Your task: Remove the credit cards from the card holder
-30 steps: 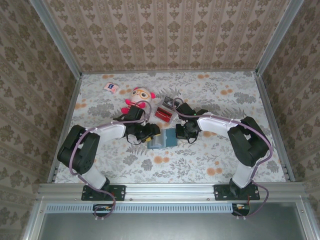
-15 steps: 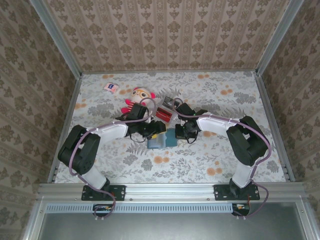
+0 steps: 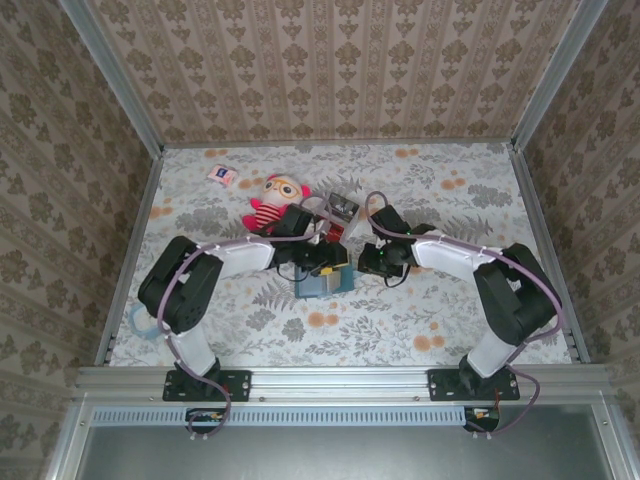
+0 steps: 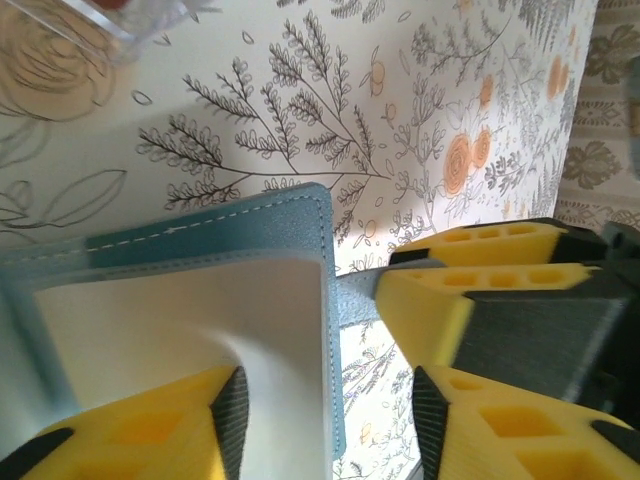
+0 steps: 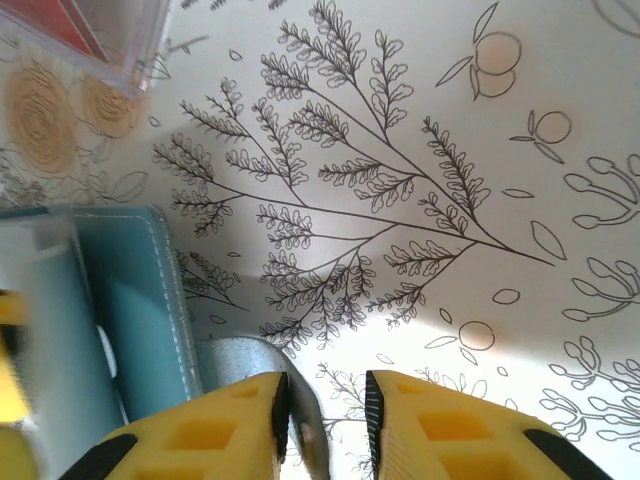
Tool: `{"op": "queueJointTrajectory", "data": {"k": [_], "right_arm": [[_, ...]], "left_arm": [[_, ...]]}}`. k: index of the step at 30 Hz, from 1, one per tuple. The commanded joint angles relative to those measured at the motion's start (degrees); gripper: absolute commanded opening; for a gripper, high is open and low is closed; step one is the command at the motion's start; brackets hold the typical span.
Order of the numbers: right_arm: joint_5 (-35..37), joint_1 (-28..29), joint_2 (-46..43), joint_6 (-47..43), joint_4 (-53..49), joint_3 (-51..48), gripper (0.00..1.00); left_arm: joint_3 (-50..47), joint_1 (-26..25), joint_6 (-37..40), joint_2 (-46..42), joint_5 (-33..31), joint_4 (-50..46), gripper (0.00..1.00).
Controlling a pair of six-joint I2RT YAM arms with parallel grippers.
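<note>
One flowered tabletop [image 3: 420,320] carries two arms; one plush doll [image 3: 272,202] lies upper left of centre; one teal card holder [image 3: 322,284] lies unfolded at centre, the left hand [image 3: 325,258] with fingers spread astride its edge, the right hand [image 3: 368,262] with fingers slightly parted beside it; one clear plastic box, red inside, just above; one small packet [image 3: 222,175] upper left.

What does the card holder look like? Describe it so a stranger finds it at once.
On the floral table, find the plush doll left of centre. The card holder lies nearer the front edge, to the doll's right. It is the only teal square; the small clear box behind it is red inside.
</note>
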Motion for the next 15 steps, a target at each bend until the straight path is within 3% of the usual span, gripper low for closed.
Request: {"op": "queueJointTrajectory", "data": {"k": [1, 6, 10, 15], "right_arm": [[0.34, -0.83, -3.87, 1.63, 2.87, -2.07, 0.29], [-0.15, -1.81, -5.29, 0.64, 3.24, -2.66, 0.28], [-5.39, -1.47, -3.75, -0.12, 5.24, -1.78, 0.19], [-6.48, 0.43, -2.48, -0.47, 6.31, -0.43, 0.13]], "left_arm": [[2.81, -1.09, 0.29, 1.43, -2.82, -2.2, 0.43], [5.59, -2.44, 3.21, 3.1, -8.15, -9.04, 0.37], [5.45, -2.83, 3.22, 4.17, -8.78, -9.75, 0.31], [4.48, -3.08, 2.84, 4.58, -9.47, -9.48, 0.2]]}}
